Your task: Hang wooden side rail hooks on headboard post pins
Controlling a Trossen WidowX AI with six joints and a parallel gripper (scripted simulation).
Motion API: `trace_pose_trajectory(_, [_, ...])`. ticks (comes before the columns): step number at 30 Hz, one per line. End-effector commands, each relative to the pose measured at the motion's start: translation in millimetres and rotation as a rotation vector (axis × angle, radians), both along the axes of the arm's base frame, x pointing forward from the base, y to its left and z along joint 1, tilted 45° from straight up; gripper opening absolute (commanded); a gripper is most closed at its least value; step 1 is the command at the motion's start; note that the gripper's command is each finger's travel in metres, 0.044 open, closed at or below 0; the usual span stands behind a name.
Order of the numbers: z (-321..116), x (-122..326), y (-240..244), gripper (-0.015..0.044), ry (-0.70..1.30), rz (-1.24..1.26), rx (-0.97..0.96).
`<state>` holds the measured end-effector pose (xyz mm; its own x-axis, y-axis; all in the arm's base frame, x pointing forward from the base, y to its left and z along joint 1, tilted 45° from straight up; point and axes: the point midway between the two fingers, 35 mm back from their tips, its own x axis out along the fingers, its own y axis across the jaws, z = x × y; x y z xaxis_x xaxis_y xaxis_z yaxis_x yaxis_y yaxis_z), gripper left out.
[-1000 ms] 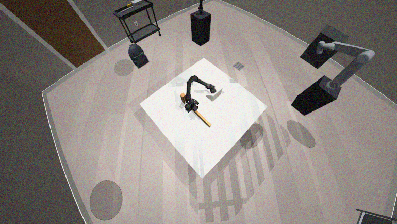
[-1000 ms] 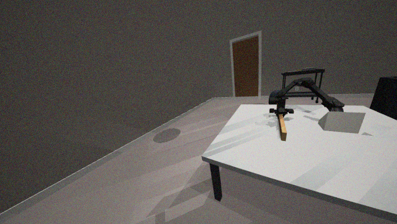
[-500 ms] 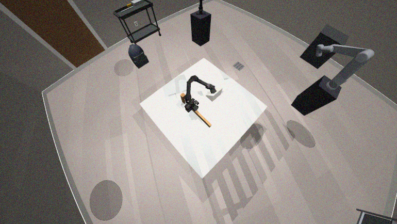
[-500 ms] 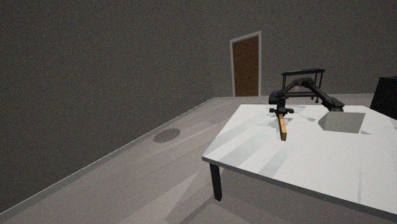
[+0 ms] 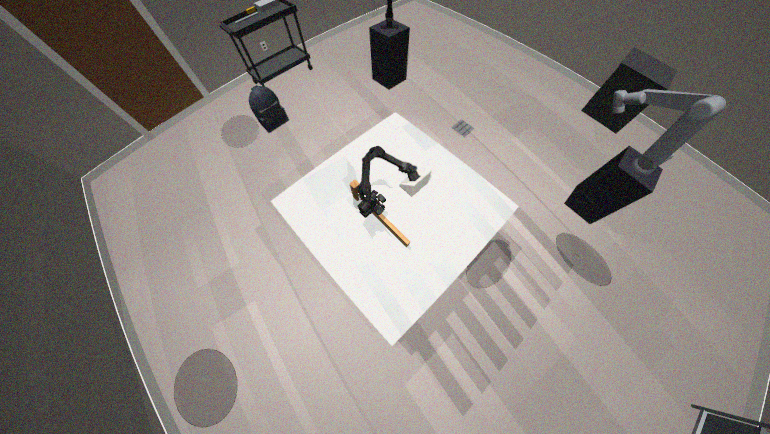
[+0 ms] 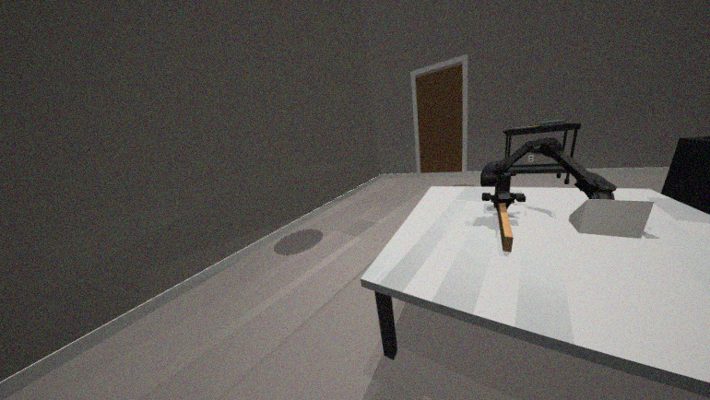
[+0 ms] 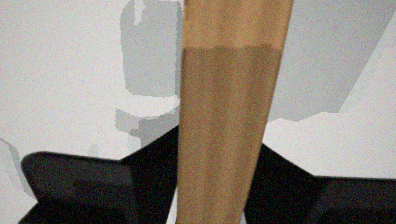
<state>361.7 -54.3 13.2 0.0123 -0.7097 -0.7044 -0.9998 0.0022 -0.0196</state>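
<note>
Your landmark here is the headboard post (image 5: 354, 189), a short wooden piece standing on the white table (image 5: 392, 301) (image 6: 547, 277), toward the table's left corner in the top view. Right beside the post you have the gripper (image 5: 373, 205) (image 6: 502, 201) (image 7: 210, 130), pointing down, its jaws closed on the wooden side rail (image 5: 393, 230) (image 6: 504, 226) (image 7: 225, 100). In the wrist view you see the black fingers, one on each side of the rail, with the wood filling the space between them. From the post's side, the rail runs out under your gripper and away toward the middle of the table; its far end is the part farthest from the post. Contact of that far end with the tabletop: cannot be confirmed at this scale. Hooks, pins and slot: hidden behind the gripper or too small, so seating at the post cannot be told. Your black arm (image 5: 375, 152) (image 6: 544, 145) arches over from its base side, which lies well apart from the post, and comes down next to it. Near the arm's base end, also well apart from the post, note a pale grey angled panel (image 5: 415, 183) (image 6: 613, 218). Release not done: you have the rail gripped near its post end.
</note>
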Motion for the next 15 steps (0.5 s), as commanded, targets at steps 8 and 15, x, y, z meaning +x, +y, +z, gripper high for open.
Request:
trace_pose_trajectory(8, [2.1,1.0,5.5,0.0,-0.003,0.008,0.006])
trace_pose_trajectory(15, [2.9,1.0,6.3,0.0,-0.003,0.008,0.006])
